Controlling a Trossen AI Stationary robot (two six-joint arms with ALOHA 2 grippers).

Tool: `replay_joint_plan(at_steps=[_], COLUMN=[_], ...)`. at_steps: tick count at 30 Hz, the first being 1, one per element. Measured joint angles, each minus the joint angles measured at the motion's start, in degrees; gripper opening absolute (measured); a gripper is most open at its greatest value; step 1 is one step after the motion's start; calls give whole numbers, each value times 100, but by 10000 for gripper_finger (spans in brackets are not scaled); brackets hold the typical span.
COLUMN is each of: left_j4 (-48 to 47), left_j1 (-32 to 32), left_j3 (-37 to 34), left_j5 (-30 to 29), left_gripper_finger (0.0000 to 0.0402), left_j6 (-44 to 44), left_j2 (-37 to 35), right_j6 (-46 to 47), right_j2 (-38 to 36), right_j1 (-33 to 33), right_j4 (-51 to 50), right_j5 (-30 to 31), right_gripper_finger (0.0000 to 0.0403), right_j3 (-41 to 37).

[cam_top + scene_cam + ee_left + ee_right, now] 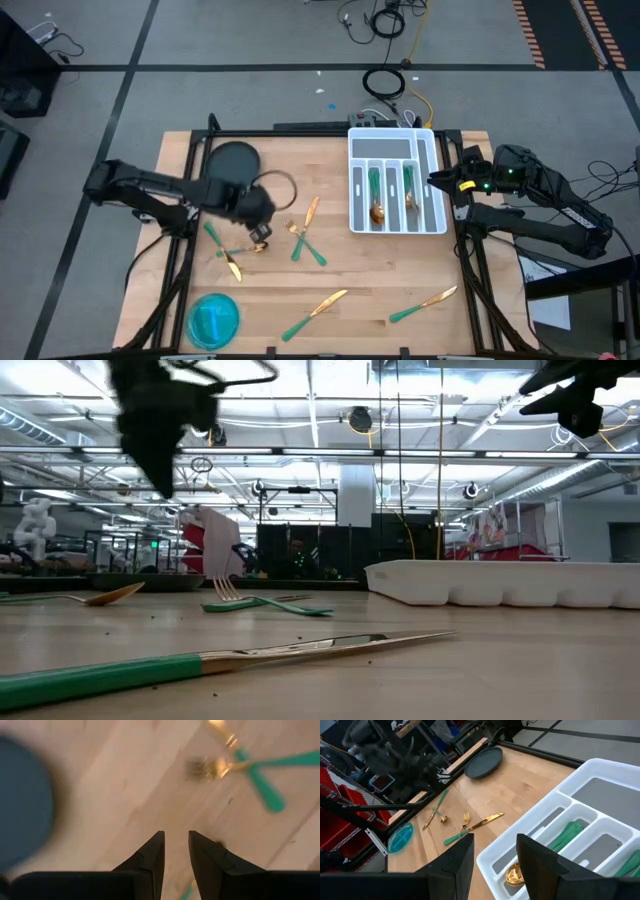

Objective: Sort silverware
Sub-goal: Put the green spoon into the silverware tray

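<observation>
Gold-headed, green-handled silverware [308, 242] lies scattered over the middle and near edge of the wooden bench [400, 270], and a few pieces already rest in the long slots of the white plastic tray [396, 181] at the far right corner. A round blue bowl [213, 320] sits at the near left corner and a dark flat plate [232, 159] toward the far left. The left gripper [175, 851] hangs over the bench's left half, fingers slightly parted and empty; the right gripper [494, 847] hovers by the tray's right edge, fingers apart, empty.
</observation>
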Motion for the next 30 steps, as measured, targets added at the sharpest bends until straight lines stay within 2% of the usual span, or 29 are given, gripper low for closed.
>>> replay_joint_plan(at_steps=[4, 10, 13, 20, 27, 29, 30], left_j4=[52, 43, 41, -43, -469, -409, -285], left_j1=[-567, -1136, -1365, -1720, -1983, -1995, -2016], left_j3=[-672, -1420, -1666, -2008, -2135, -2063, -2028], left_j5=[-392, -395, -383, -273, 413, 404, 282], left_gripper_finger=[96, 96, 96, 96, 96, 96, 96], left_j6=[-1128, -2479, -2819, -3133, -5781, -6063, -5847], left_j2=[-113, -116, -116, -116, -160, -188, -190], right_j6=[0, 60, 111, 131, 131, 128, 113], right_j2=[2, 2, 2, 2, 2, 2, 2], right_j1=[0, 0, -2, -1, -1, -2, 0], right_j4=[4, 11, 13, 15, 18, 19, 19], right_j5=[0, 0, 0, 0, 0, 0, 0], right_gripper_finger=[141, 141, 141, 141, 141, 141, 141], right_j3=[0, 0, 0, 0, 0, 0, 0])
